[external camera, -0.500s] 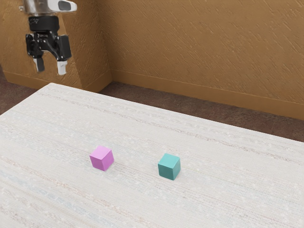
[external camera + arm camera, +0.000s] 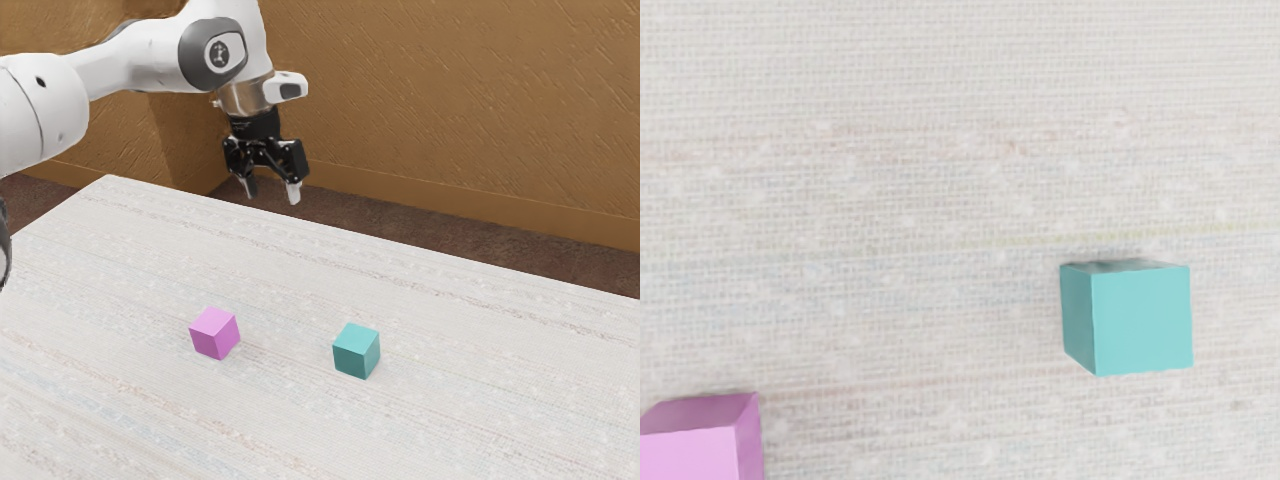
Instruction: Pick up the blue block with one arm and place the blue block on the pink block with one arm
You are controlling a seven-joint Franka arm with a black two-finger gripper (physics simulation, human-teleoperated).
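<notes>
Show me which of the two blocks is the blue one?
The blue block, teal-tinted, on the exterior view's right; the pink block sits apart on its left.

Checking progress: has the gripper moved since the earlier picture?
Yes. The gripper has swung toward the exterior view's right, closer to the blue block.

**Arm stretched out, gripper open**

Your arm [image 2: 110,60] reaches in from the exterior view's left, its white links running nearly level to the wrist [image 2: 225,55]. From there your gripper [image 2: 268,188] hangs pointing down, its two fingers [image 2: 293,192] spread apart with nothing between them.
</notes>
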